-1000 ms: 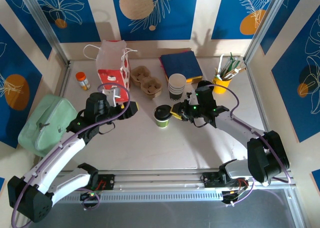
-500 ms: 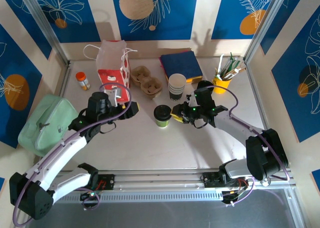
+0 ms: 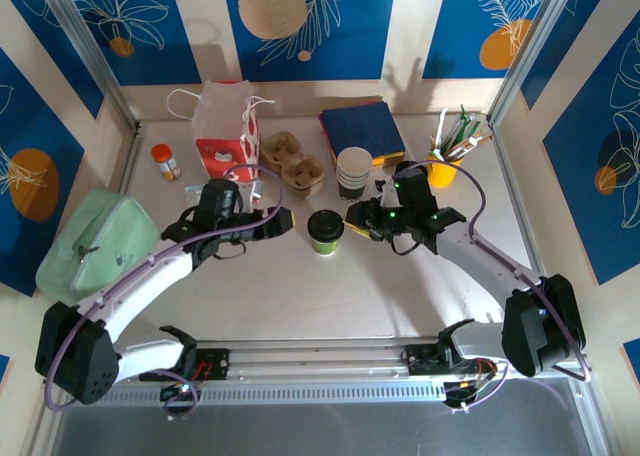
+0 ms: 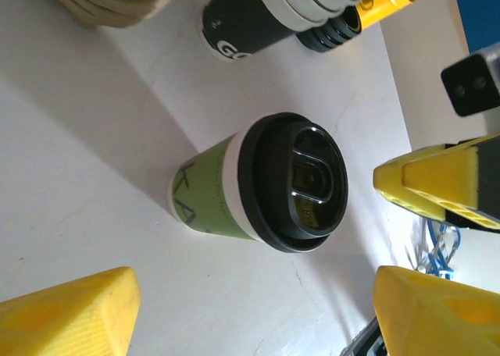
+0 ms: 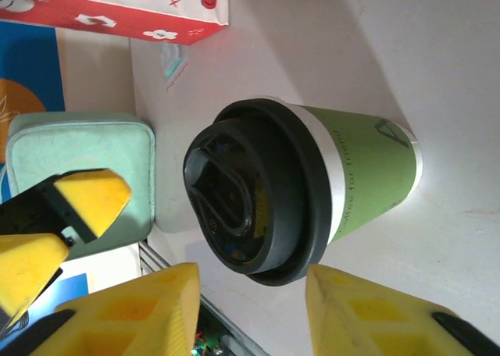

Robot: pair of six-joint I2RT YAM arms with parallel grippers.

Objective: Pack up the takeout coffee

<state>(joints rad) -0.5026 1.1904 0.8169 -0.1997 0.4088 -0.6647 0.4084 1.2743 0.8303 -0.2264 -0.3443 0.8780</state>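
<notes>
Pale desk [image 3: 300, 296], takeout coffee [image 3: 325, 231] upright just ahead of left hand [image 3: 281, 219] and right hand [image 3: 354, 219], both spread, touching neither. Grip level on green wall below black lid [image 4: 298, 182]; squeeze gently.

Only the cup [image 3: 324, 231] sits between left fingers [image 4: 70, 313] and right fingers [image 5: 133, 313], with bare table [image 3: 300, 286] each side. Past it, the stack [image 3: 353, 172] and carrier [image 3: 293, 163] crowd in.

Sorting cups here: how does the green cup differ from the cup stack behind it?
The green cup wears a black lid; the cup stack is open-topped. The green cup has green sides, the cup stack black ones. The green cup is single; the cup stack is several nested. Both stand upright on the table.
</notes>
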